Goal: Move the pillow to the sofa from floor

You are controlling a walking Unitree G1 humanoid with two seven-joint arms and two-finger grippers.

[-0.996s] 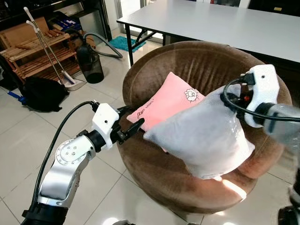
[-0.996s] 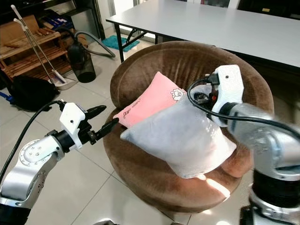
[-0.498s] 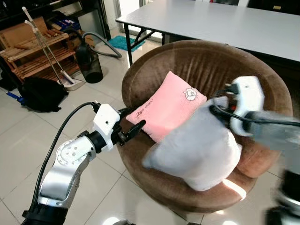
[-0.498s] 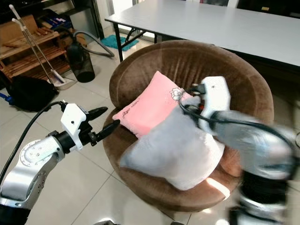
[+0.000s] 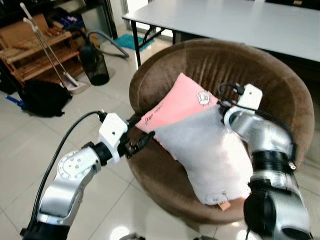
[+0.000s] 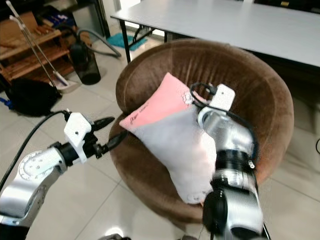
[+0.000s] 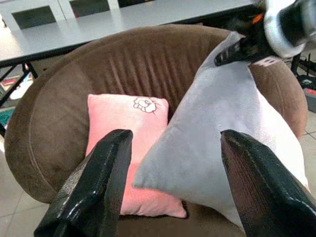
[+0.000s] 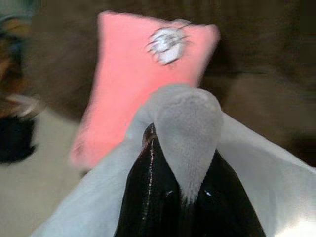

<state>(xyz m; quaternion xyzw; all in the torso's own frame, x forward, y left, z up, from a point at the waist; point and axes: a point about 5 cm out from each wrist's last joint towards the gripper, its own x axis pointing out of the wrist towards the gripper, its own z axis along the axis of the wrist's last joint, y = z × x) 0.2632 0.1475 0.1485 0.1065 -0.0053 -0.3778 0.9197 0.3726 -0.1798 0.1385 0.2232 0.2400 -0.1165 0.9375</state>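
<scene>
On the brown sofa (image 5: pixel 200 65), a grey pillow (image 5: pixel 210 155) lies pinched at one corner by the right gripper (image 8: pixel 185 197)
Pale grey and soft, with a fine fuzzy nap, the pillow slopes across the sofa's seat, its top corner squeezed between the two black fingers and its side overlapping a pink pillow (image 5: pixel 175 102) that leans on the sofa's back; the left gripper (image 5: pixel 138 142) hovers at the sofa's left rim, fingers spread and holding nothing
</scene>
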